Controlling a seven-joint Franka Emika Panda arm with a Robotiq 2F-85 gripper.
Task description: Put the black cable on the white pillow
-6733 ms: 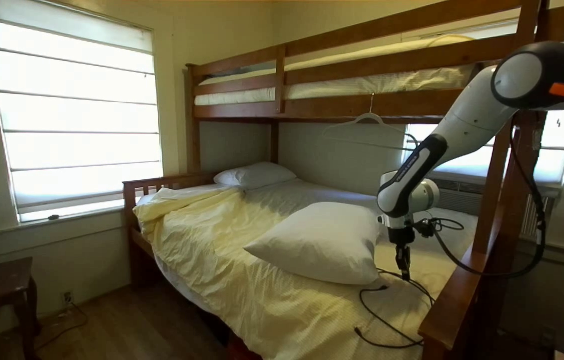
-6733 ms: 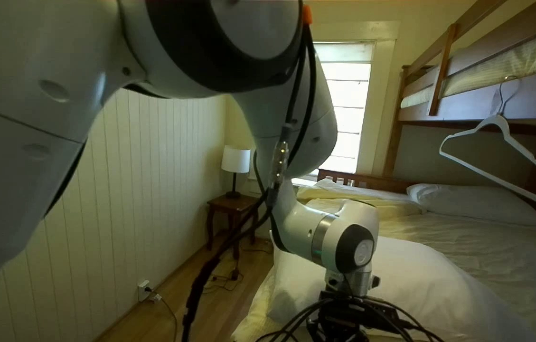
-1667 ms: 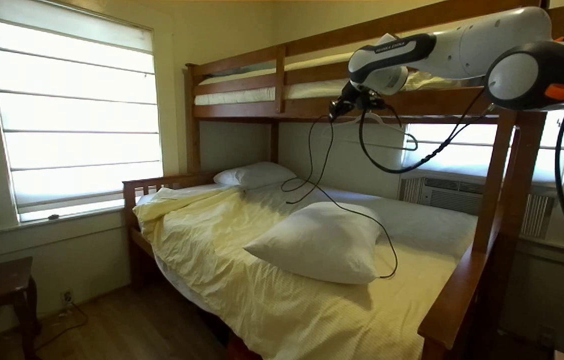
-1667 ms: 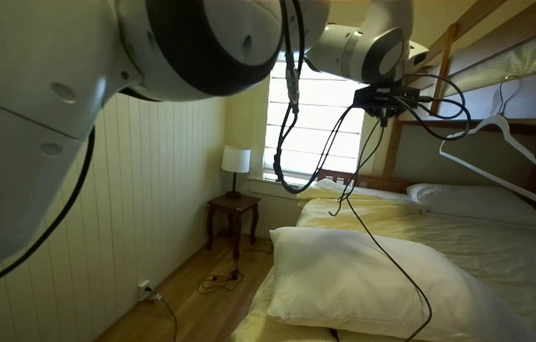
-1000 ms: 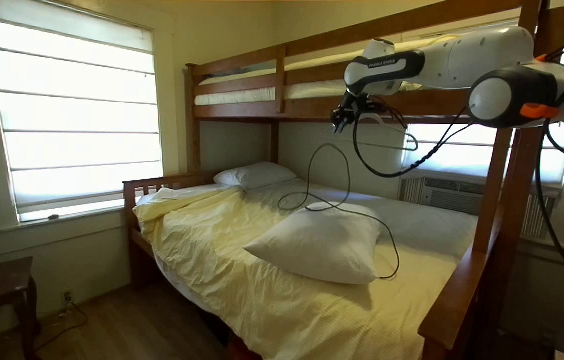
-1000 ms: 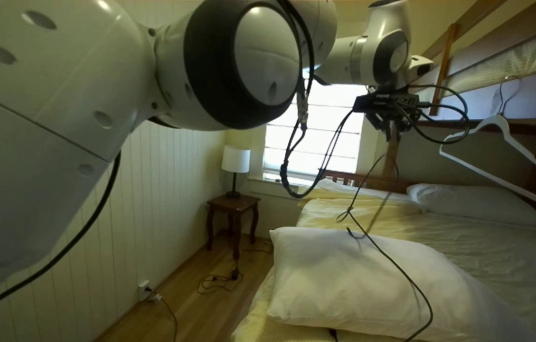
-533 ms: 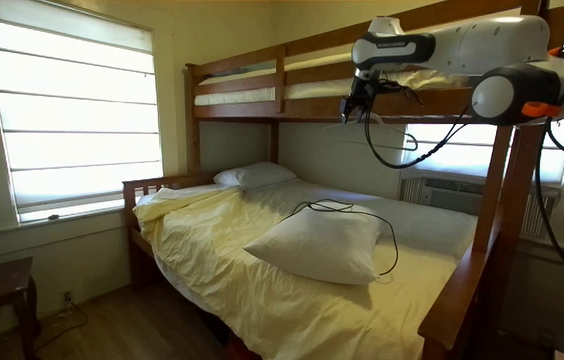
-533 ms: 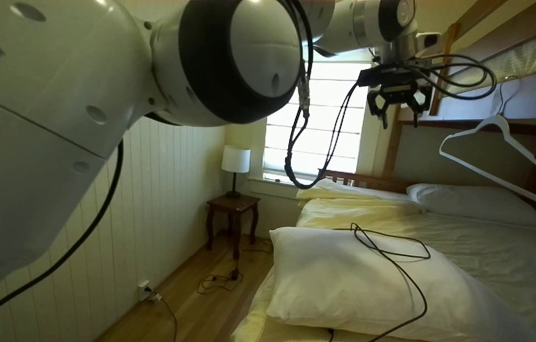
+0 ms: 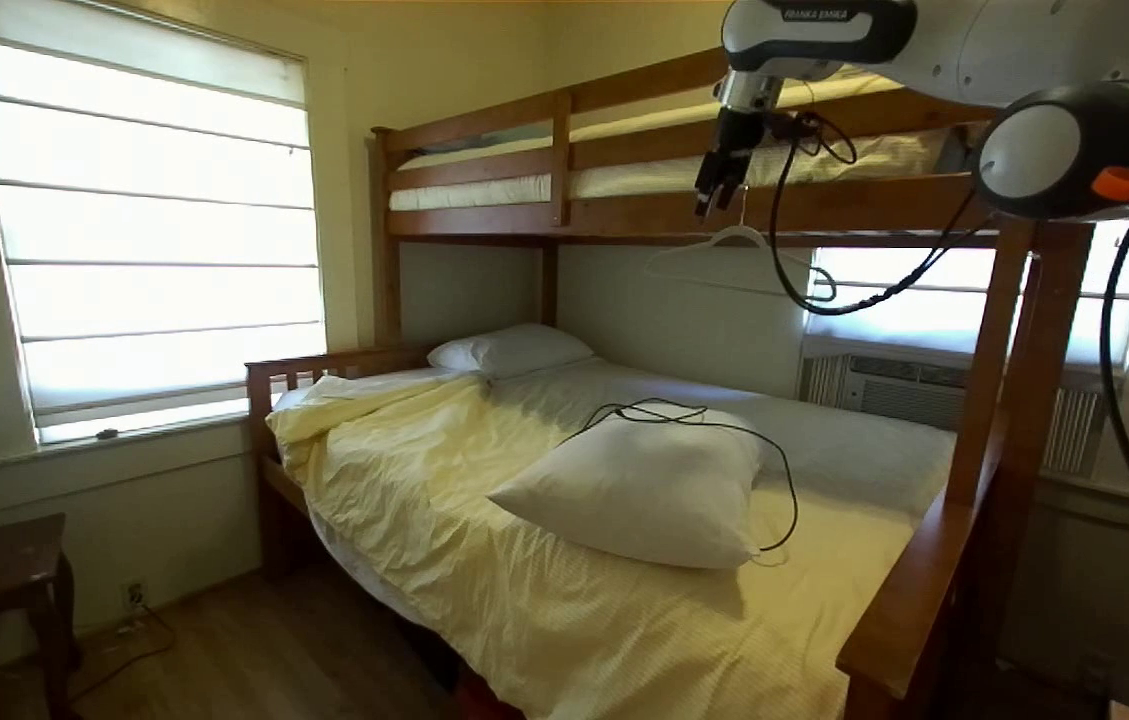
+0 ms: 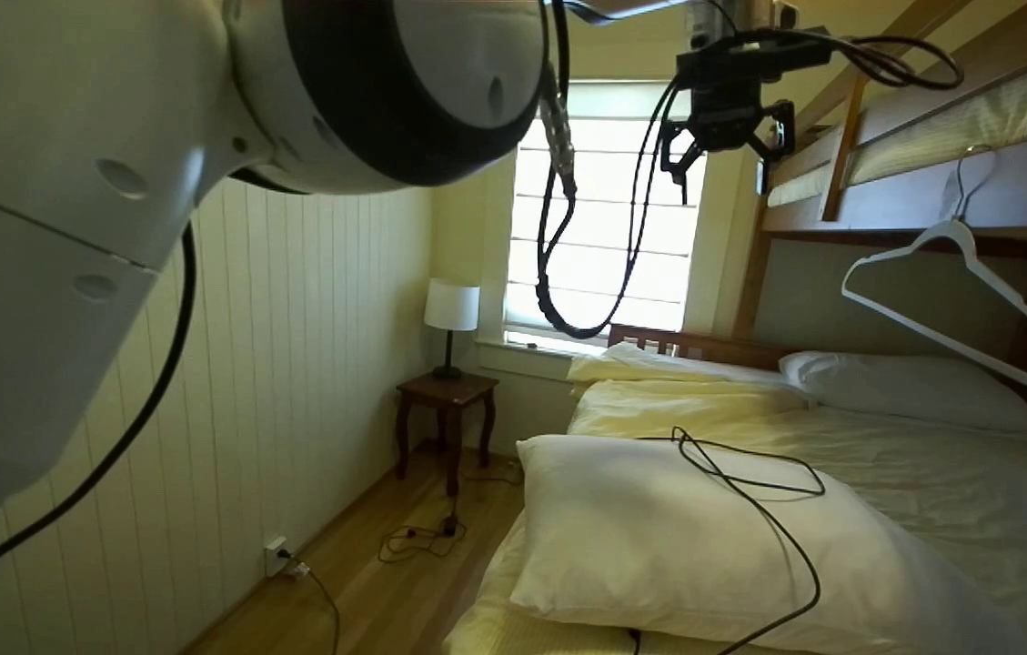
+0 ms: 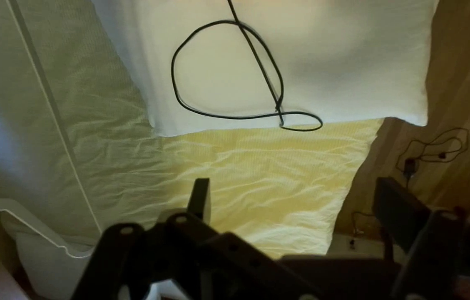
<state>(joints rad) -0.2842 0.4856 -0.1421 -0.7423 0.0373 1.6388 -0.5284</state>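
Note:
The black cable (image 10: 818, 587) lies in loose loops on top of the large white pillow (image 10: 640, 528). From there it runs over the pillow's side and down onto the bed, as an exterior view shows at the cable's bend (image 9: 793, 490). In the wrist view a big loop of the cable (image 11: 172, 68) rests on the pillow (image 11: 343, 54), and a small loop pokes past the pillow's edge. High above, apart from both, my gripper (image 10: 722, 191) is open. Its fingers stand wide apart in the wrist view, with nothing between them.
The wooden rail of the upper bunk (image 9: 484, 220) runs at about the gripper's height in an exterior view. A white hanger (image 10: 1009, 289) hangs from it. A smaller white pillow (image 9: 514, 350) lies at the bed's far end. A lamp (image 10: 452, 305) stands on a side table.
The gripper, earlier low beside the pillow, lifted the cable over it and then opened. The cable dropped onto the pillow in loops. Since then the gripper has risen; the cable lies still.

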